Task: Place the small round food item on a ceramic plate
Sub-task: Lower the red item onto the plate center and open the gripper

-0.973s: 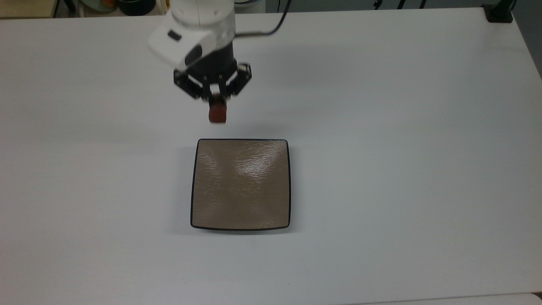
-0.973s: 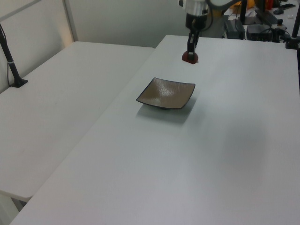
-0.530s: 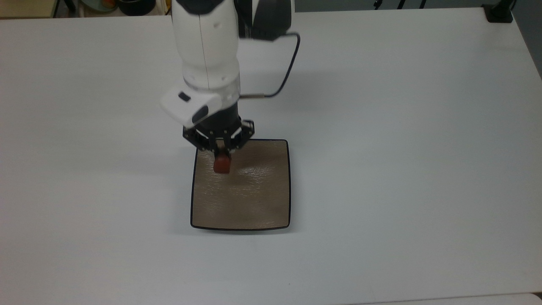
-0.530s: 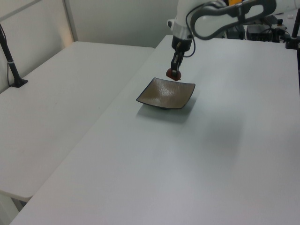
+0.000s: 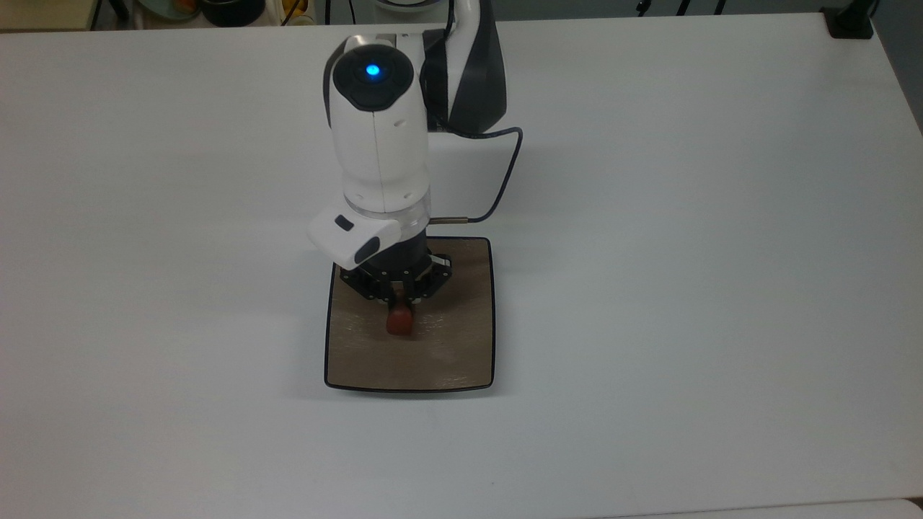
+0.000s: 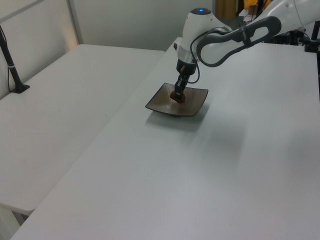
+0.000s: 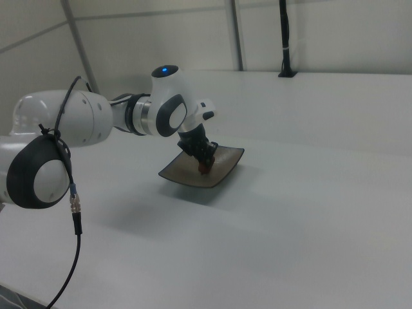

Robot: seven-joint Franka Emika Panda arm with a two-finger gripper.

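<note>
A square tan-brown ceramic plate (image 5: 447, 360) (image 6: 196, 99) (image 7: 225, 164) with a thin dark rim lies on the white table. Over its middle my gripper (image 5: 400, 311) (image 6: 178, 94) (image 7: 204, 164) points down, shut on the small round food item (image 5: 399, 323) (image 6: 176, 97) (image 7: 203, 168), a reddish-brown piece. The piece hangs low at the plate's surface; whether it touches the plate I cannot tell. The arm hides the left part of the plate's far edge in the top view.
The white table (image 5: 685, 252) spreads wide on all sides of the plate. A second white table (image 6: 65, 100) adjoins it on the left view's left. A black post (image 6: 12, 70) stands on that table, and a black cable (image 5: 505, 180) trails from the arm.
The gripper has carried the food item from beyond the plate's far edge to over the plate's middle and lowered it. The plate has not moved.
</note>
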